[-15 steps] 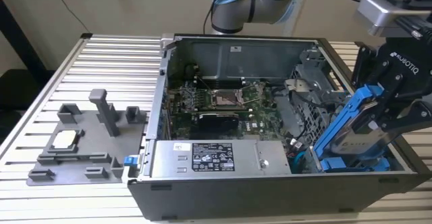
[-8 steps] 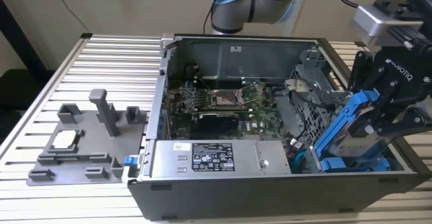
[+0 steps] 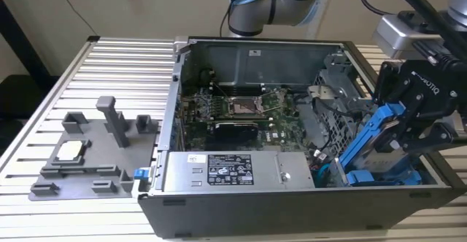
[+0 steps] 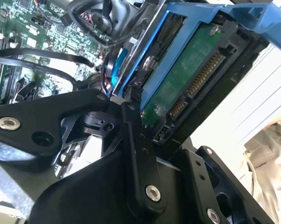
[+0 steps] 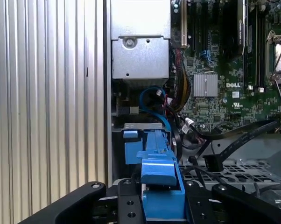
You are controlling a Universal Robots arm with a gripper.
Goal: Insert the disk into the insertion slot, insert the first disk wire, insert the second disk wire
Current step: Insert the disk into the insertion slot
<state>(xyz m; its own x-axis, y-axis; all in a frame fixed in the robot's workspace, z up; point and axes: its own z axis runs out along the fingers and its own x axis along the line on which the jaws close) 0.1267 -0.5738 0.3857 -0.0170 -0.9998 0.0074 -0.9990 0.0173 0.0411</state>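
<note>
Blue carrier frame with the disk point(image 3: 385, 135) clipped in it is sitting right in the tool point(image 3: 408, 143). The tool's black fingers point(image 5: 126, 205) are closed onto the frame from both sides, so it's clamped on, not loose. In the second wrist view you get the disk's point(image 4: 189, 77) green circuit-board underside and its row of connector pins.

The disk hangs over the corner of the open computer case point(image 3: 292, 209) at the exterior view's right. It's steeply tilted, with the long axis running from its high end by the tool down and toward the exterior view's left. The low end is close to the other blue-fronted drive point(image 3: 383, 177) down in the grey cage. The insertion slot point(image 5: 140, 125) is just beyond the carrier's tip in the first wrist view, and I honestly can't tell if the tip is in yet.

Inside the case there's the green motherboard point(image 3: 241, 108), the grey power-supply box point(image 3: 233, 171) next to the cage, and loose black cables point(image 5: 238, 135).

The case sits on a ribbed metal table point(image 3: 117, 67), with a grey plastic fixture point(image 3: 91, 154) well off toward the exterior view's left.
</note>
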